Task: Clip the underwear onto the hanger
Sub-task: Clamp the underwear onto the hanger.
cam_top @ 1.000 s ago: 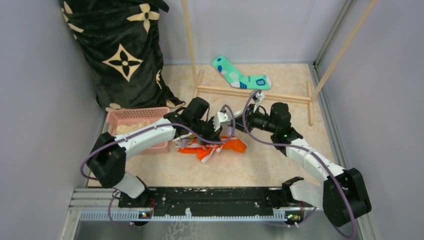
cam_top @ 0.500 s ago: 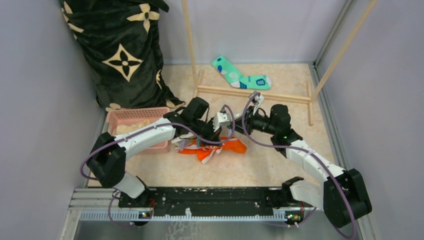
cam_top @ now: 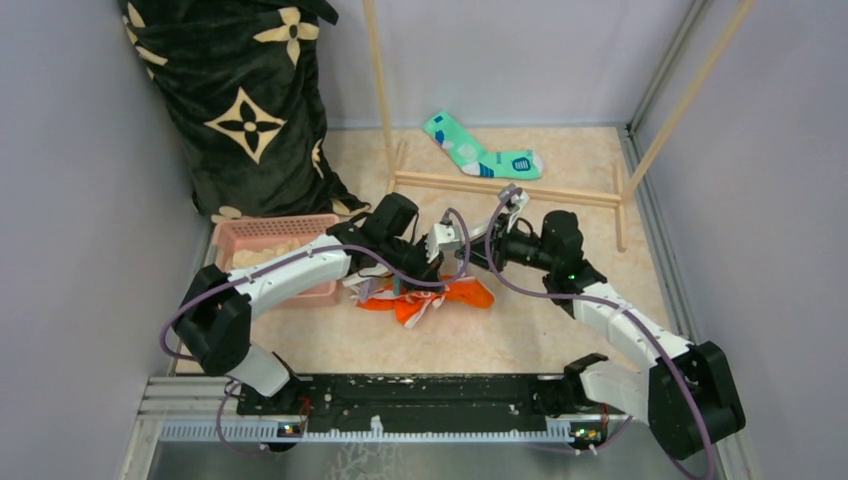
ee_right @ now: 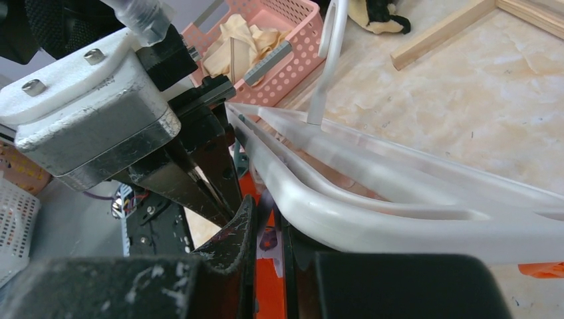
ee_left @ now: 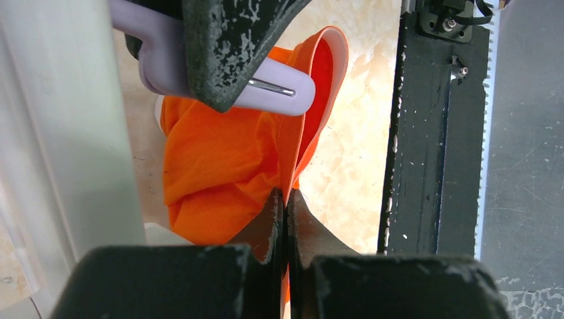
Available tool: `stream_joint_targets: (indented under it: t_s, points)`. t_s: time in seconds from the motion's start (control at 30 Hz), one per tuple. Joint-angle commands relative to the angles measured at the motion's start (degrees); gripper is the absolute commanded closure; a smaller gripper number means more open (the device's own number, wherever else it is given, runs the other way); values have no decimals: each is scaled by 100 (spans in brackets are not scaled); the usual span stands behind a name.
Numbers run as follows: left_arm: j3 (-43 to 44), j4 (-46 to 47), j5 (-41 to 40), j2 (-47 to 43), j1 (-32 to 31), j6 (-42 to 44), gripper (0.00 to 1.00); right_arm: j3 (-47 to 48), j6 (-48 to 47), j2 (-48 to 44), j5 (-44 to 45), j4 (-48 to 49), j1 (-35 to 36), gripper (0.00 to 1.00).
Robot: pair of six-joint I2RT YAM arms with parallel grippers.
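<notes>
Left side first: the pink basket (cam_top: 270, 220) with the cream cloth (cam_top: 262, 255) is sitting just beside your left arm, not in play. Your left fingers (ee_left: 274, 222) are clenching a fold of the underwear (ee_left: 219, 159). They are pinching the orange cloth flat, so one banded edge is standing up off the bench (cam_top: 540, 320). The rest is lying bunched below, between the two arms. That raised band is curving toward the lilac clothespin (ee_left: 279, 90), which belongs to the hanger (ee_right: 399, 199). The band's edge is sitting just beside the pin's tip, and you cannot tell from here whether it is inside the mouth. Your right fingers (ee_right: 247, 232) are grasping that clothespin, nearly closed on it, presumably squeezing it open to take the cloth. The hanger frame is running tilted past the right fingers, close over the garment, which is putting the pin near the pinched edge. Judgement: you are feeding the cloth in, and the clip is not confirmed on it. Farther back, the teal sock (cam_top: 480, 155) and wooden rack (cam_top: 500, 185) are lying well apart from the work.
</notes>
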Motion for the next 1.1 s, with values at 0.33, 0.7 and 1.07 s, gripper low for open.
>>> stream_joint_targets:
  t_s: [0.33,0.7,1.07]
  points:
    - [251,306,23,76,99,-469,100,-167,126,-542,85,334,326,100]
    - [-546,1241,-824,-749,-7,-1434,100,-352,535,-623,638,963,436,100]
    - [-484,1047,-522,-715,-7,-1358,100,-344,173,-617,352,759,439,100]
